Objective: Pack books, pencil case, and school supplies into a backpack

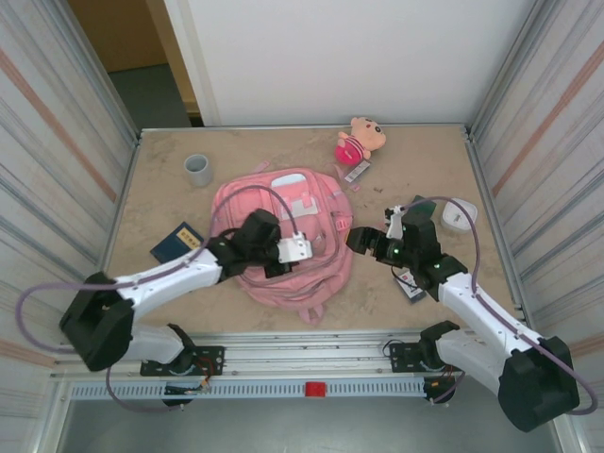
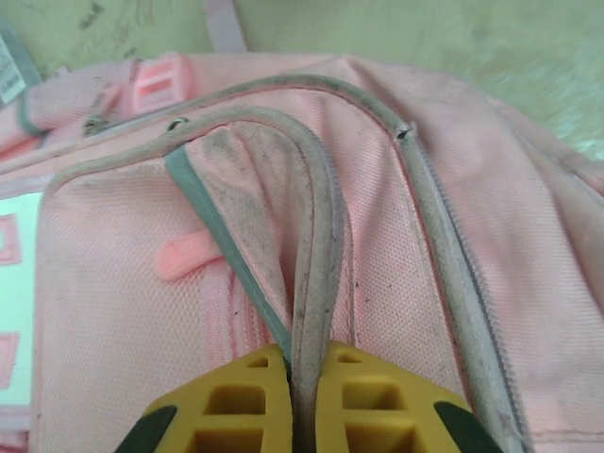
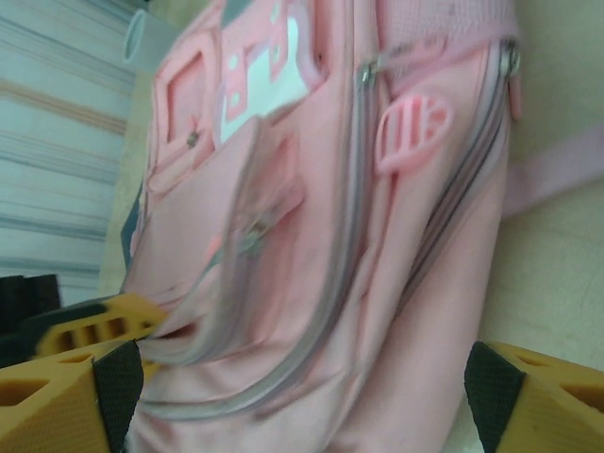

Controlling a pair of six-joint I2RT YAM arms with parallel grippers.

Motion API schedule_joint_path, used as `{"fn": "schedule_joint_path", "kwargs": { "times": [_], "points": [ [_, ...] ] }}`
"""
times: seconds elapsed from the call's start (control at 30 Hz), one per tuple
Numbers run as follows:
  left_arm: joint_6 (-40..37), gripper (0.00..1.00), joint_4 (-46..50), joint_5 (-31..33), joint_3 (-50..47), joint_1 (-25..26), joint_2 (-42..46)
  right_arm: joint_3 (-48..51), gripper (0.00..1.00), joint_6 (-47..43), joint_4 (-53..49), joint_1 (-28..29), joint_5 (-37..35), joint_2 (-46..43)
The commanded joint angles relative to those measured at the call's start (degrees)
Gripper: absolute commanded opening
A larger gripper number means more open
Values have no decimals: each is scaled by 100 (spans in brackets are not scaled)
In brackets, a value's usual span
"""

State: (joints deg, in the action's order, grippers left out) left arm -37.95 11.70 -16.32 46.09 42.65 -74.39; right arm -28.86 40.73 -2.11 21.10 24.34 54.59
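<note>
The yellow fingers (image 2: 241,401) of the left claw (image 2: 307,382) are pressed together on a fold of the large pink fabric backpack (image 1: 316,212). They hold its grey-piped zip edge, which runs away from the claw as a narrow loop. The right claw (image 3: 304,382) is wide open and holds nothing. The side of the backpack lies just in front of it, between its two fingers. The thin dark navy-blue book (image 1: 177,243) lies flat on the table to the outer left of the left claw, just beside that arm, with its long axis slanted. The small black rectangular piece (image 1: 412,286) lies behind the right claw, near its forearm. I judge that only the right arm is free to fetch.
</note>
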Motion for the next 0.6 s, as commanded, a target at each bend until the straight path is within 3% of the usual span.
{"fn": "schedule_joint_path", "kwargs": {
  "times": [0.0, 0.2, 0.3, 0.57],
  "points": [
    [-277, 0, 722, -1941, 548, -697, 678, -13, 90, -577, 713, -219, 552, 141],
    [-814, 0, 1944, -3651, 1199, -1947, 1026, -35, 87, -1259, 1500, -531, 1489, 609],
    [-1183, 0, 2465, -4279, 1498, -2436, 1024, -27, 87, -1744, 1512, -584, 1548, 639],
    [-1588, 0, 2970, -4841, 1878, -2807, 857, -26, 82, -1999, 2158, -791, 2256, 1421]
  ]
}}
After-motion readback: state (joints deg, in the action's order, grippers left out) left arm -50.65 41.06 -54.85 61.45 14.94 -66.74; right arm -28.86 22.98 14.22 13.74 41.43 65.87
